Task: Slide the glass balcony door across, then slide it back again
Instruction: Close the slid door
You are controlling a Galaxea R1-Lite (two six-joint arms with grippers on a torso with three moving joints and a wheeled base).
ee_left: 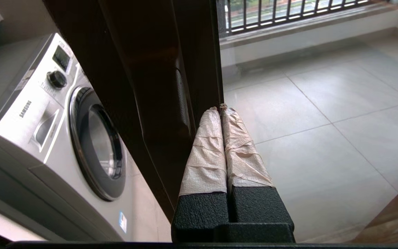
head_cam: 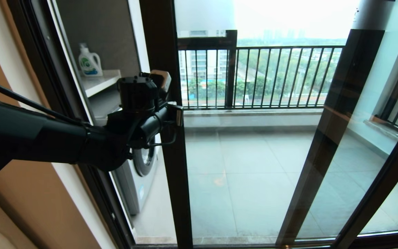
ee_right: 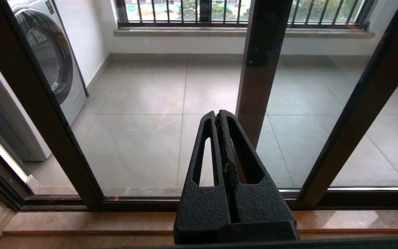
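Door: tall clear glass balcony door (head_cam: 254, 155) in dark brown-black metal frame.
Left gripper (ee_left: 220, 109): jaws together, tips against the door's left frame edge.
Right gripper (ee_right: 219, 116): jaws together, holding nothing.

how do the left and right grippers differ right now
The left gripper has fingers wrapped in pale tape and rests against the glass balcony door frame edge. The right gripper has bare black slotted fingers and hangs short of the glass, touching nothing. Both are shut.
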